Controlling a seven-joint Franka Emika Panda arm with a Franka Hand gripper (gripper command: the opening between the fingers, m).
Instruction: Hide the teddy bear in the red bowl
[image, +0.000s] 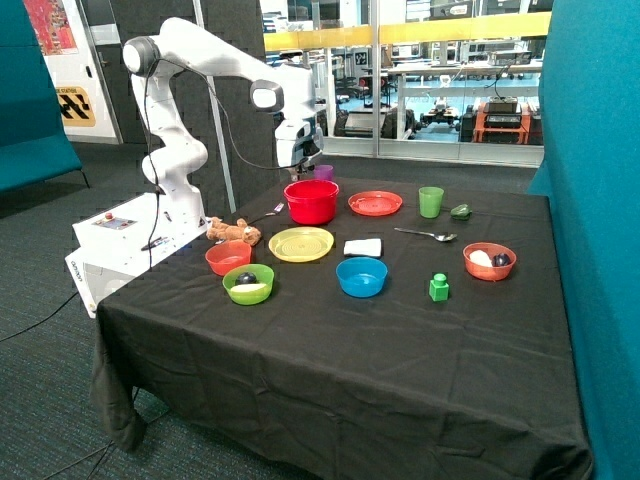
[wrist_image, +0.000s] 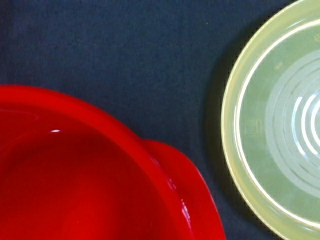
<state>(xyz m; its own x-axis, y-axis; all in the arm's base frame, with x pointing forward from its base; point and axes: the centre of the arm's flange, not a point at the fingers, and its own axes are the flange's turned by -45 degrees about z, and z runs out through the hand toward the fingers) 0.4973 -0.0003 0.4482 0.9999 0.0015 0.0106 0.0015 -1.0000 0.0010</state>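
— Where is the teddy bear?
— On the black cloth near the table edge, beside the small orange bowl, apart from the red bowl.
— And the gripper?
— Above the red bowl's rim; its opening cannot be told. Bare cloth separates this bowl and the yellow plate.

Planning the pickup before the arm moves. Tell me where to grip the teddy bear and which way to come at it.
Grip the teddy bear across its torso, coming straight down from above. It lies flat on the cloth near the table edge, limbs splayed, so the body looks the bulkiest part. The small orange bowl sits close beside it, making a side approach tight. The gripper hangs by the red bowl.
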